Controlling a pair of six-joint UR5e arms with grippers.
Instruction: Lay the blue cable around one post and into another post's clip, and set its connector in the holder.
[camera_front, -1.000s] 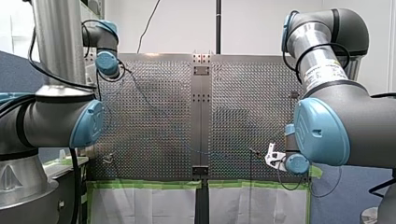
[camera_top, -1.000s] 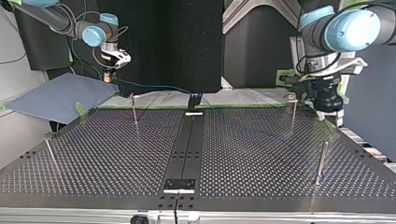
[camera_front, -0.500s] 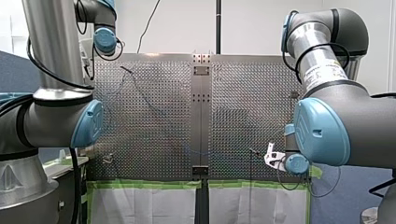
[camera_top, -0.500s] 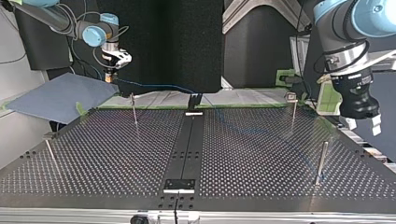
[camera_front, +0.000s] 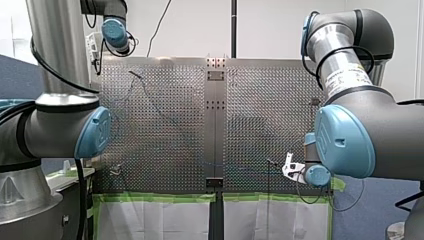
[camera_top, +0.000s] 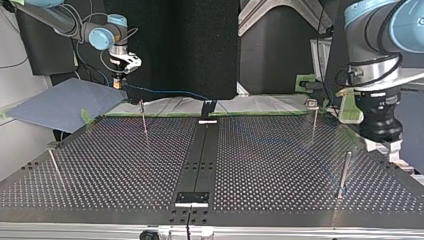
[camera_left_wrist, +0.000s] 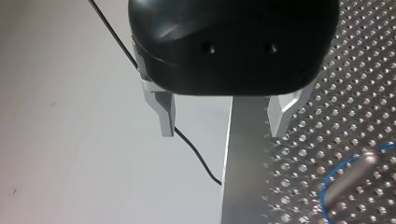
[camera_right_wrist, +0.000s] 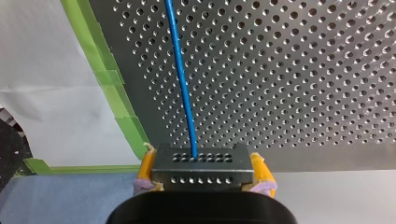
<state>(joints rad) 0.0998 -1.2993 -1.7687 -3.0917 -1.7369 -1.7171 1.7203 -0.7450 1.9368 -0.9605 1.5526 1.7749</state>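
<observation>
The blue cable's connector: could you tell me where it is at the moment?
The connector is clamped between the yellow fingers of my right gripper, just off the table's green-taped edge, at the top view's upper left.

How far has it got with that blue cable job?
Partly done. The blue cable already curves round a post near my open, empty left end effector. My right end effector grips the connector. Left: clipping the cable into another post and seating the connector in its holder.
</observation>
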